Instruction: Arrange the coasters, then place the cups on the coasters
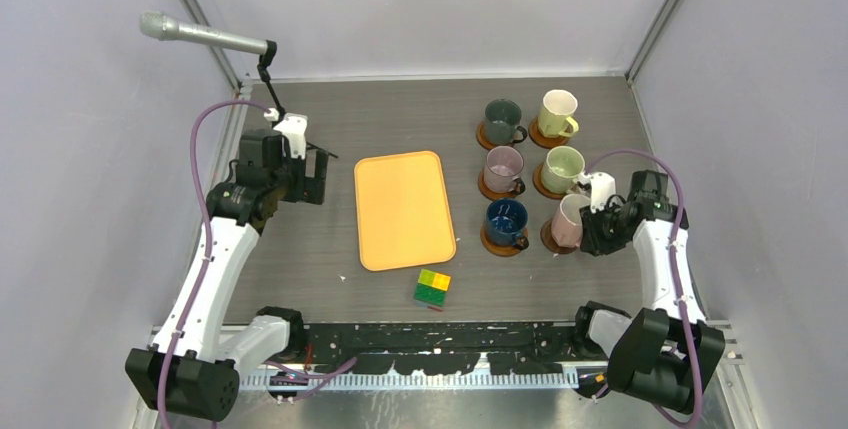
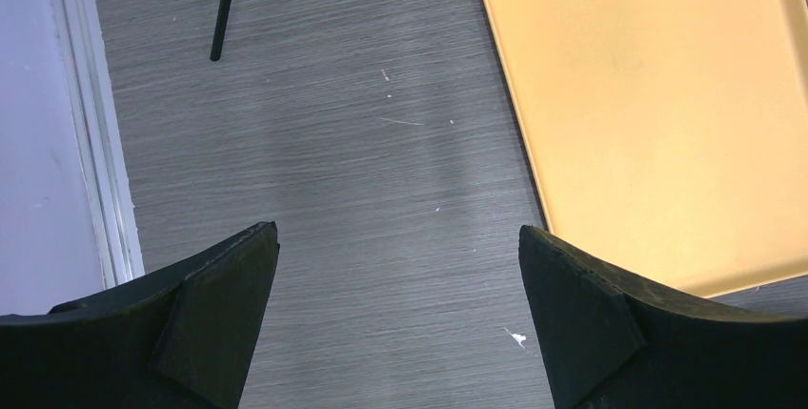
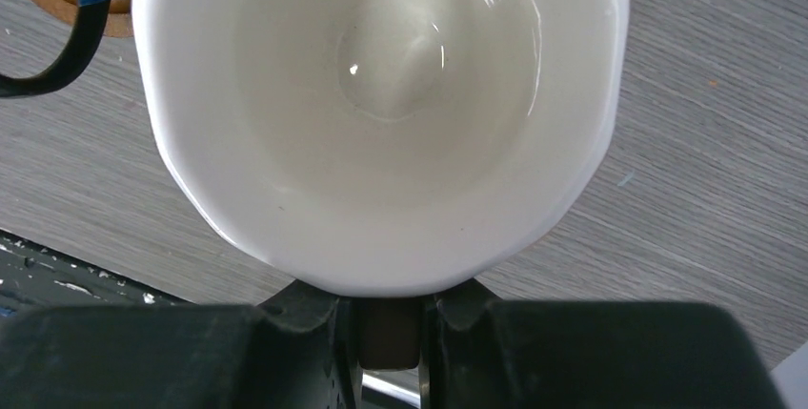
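Observation:
Six cups stand in two columns on round brown coasters at the right of the table. The dark grey-green cup (image 1: 501, 117) and pale yellow cup (image 1: 557, 109) are farthest, the mauve cup (image 1: 502, 166) and light green cup (image 1: 562, 166) in the middle, and the dark blue cup (image 1: 505, 219) near left on its coaster (image 1: 490, 245). My right gripper (image 1: 592, 221) (image 3: 389, 309) is shut on the handle of the white-pink cup (image 1: 570, 219) (image 3: 381, 142), which is over the near right coaster (image 1: 549, 240). My left gripper (image 1: 315, 177) (image 2: 395, 276) hangs open over bare table left of the tray.
An orange tray (image 1: 403, 209) (image 2: 657, 113) lies mid-table. A yellow-green block (image 1: 432, 288) sits near the front edge. A microphone (image 1: 205, 37) on a black stand (image 2: 224, 9) stands at the far left. The dark blue cup's handle (image 3: 57, 56) is just left of the held cup.

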`<state>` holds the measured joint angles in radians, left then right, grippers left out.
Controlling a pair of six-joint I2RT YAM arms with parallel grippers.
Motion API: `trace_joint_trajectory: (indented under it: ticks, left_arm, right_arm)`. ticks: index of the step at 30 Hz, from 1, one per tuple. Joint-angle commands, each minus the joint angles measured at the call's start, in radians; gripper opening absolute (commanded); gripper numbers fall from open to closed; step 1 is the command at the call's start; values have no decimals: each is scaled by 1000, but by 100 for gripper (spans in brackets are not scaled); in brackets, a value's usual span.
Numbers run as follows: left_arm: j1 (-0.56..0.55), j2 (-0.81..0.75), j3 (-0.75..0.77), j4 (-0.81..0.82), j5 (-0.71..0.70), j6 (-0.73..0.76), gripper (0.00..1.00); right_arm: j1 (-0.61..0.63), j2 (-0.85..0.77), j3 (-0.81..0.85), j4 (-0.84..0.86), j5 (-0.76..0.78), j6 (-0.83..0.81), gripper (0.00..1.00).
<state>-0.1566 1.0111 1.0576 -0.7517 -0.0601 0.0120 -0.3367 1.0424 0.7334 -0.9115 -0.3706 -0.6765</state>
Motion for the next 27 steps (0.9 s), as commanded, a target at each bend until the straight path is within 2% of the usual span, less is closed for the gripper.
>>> trace_joint_trajectory:
  ticks: [1,13,27]
  left_arm:
    - [3,-2,1,49,-8,10,100]
    - [3,0,-3,52,-10,8,100]
    - [3,4,-1,57,-3,2,100]
  right_arm:
    - [-5,2,-3,117,-16,24,0]
    - [-5,32,-31,127,-37,3,4]
    - [-5,-44,-89,77,-38,-49,4]
